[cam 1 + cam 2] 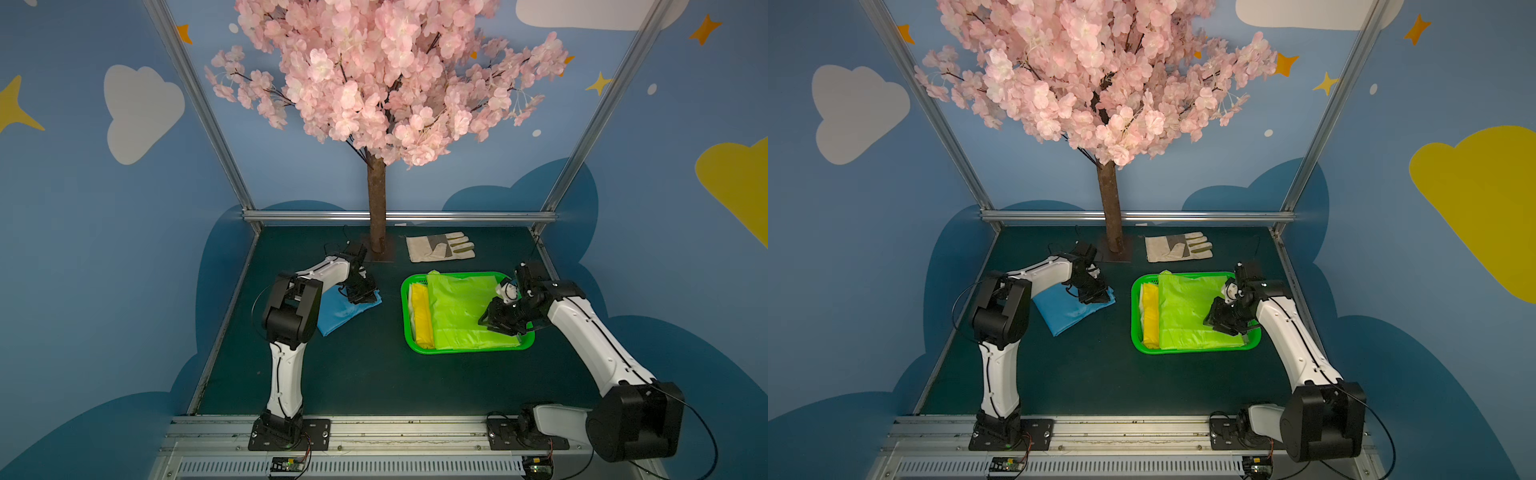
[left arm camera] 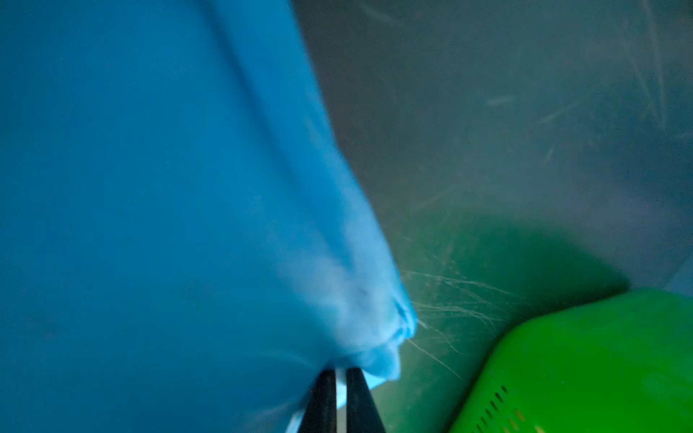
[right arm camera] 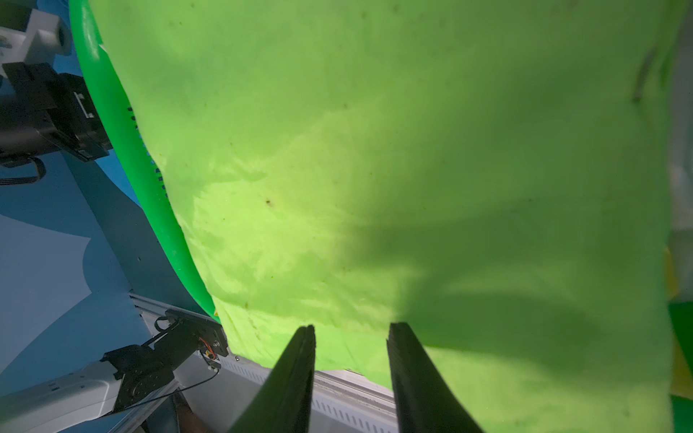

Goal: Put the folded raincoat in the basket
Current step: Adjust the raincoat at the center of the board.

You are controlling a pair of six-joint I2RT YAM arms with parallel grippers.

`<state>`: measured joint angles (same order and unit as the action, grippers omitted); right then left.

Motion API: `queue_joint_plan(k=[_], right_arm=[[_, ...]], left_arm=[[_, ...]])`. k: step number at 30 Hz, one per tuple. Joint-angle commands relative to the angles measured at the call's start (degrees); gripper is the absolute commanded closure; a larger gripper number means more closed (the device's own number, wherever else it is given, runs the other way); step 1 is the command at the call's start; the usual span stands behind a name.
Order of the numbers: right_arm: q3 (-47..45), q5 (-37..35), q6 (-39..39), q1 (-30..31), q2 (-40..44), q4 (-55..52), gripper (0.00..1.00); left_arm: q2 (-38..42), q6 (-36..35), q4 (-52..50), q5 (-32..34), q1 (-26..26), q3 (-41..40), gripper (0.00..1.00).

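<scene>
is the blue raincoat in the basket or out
Out. The blue raincoat lies on the table beside the basket, apart from it, its corner pinched in the left gripper.

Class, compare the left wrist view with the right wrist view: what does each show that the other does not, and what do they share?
Only the left wrist view: the blue raincoat's corner, blurred, pinched between the nearly closed fingers of the left end effector, with the dark table mat beside it.
Only the right wrist view: the lime raincoat lying in the basket, and the right end effector, fingers apart above it, gripping nothing.
Both: the basket, seen as a perforated corner in the left wrist view and as a rim in the right; and the blue raincoat, only a small part of it in the right.
</scene>
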<state>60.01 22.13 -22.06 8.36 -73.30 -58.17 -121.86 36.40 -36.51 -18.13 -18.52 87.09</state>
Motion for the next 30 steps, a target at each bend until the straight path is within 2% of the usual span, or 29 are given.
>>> queue_joint_plan(k=[1, 4, 7, 8, 10, 12, 15, 16, 18, 20, 22, 24, 28, 30], right_arm=[[0.8, -0.3, 0.6, 0.2, 0.1, -1.5, 0.61], [0.9, -0.2, 0.6, 0.2, -0.2, -1.6, 0.62], [1.0, -0.1, 0.4, 0.3, -0.4, -1.5, 0.62], [1.1, -0.1, 0.4, 0.3, -0.3, -1.4, 0.62], [1.4, 0.0, 0.2, 0.3, -0.3, -1.5, 0.61], [1.9, 0.7, 0.1, 0.3, 0.1, -1.6, 0.61], [2.7, 1.2, 0.0, 1.0, 1.7, -1.2, 0.59], [2.9, 1.3, 0.0, 1.4, 2.3, -0.8, 0.58], [3.4, 1.8, -0.5, 2.5, 3.7, 0.3, 0.57], [3.9, 2.7, -1.4, 3.9, 4.6, 1.4, 0.55], [4.4, 3.6, -2.6, 6.2, 5.1, 3.3, 0.54], [5.0, 4.2, -4.6, 9.7, 5.0, 6.0, 0.53], [6.9, 3.0, -9.0, 19.0, 2.4, 13.1, 0.52], [9.7, 1.4, -10.6, 24.7, -1.1, 15.1, 0.52]], left_arm=[[-2.9, -0.8, -1.9, 2.0, -1.4, 1.8, 0.86], [-1.9, -1.6, -2.4, 2.2, -2.2, 0.9, 0.84], [2.5, -2.1, -2.4, 2.5, -2.3, -2.0, 0.80], [5.0, -2.2, -2.1, 3.3, -2.3, -3.0, 0.75], [9.9, -2.4, -2.0, 4.4, -2.2, -4.5, 0.55], [15.5, -1.6, -2.4, 7.2, -2.0, -6.6, 0.44], [25.1, 1.4, -2.9, 12.9, -1.0, -12.7, 0.34], [28.2, 2.2, -3.1, 14.8, -0.2, -15.1, 0.34], [35.4, 4.6, -3.2, 18.3, 3.6, -21.3, 0.25], [41.5, 6.4, -2.1, 17.9, 9.4, -28.2, 0.20], [45.7, 7.9, 1.4, 12.9, 15.9, -35.7, 0.19], [48.2, 7.9, 4.2, 9.7, 20.2, -40.7, 0.20], [48.1, 6.5, 4.3, 10.7, 23.8, -42.6, 0.24], [46.9, 6.2, 7.1, 8.4, 25.7, -43.8, 0.27]])
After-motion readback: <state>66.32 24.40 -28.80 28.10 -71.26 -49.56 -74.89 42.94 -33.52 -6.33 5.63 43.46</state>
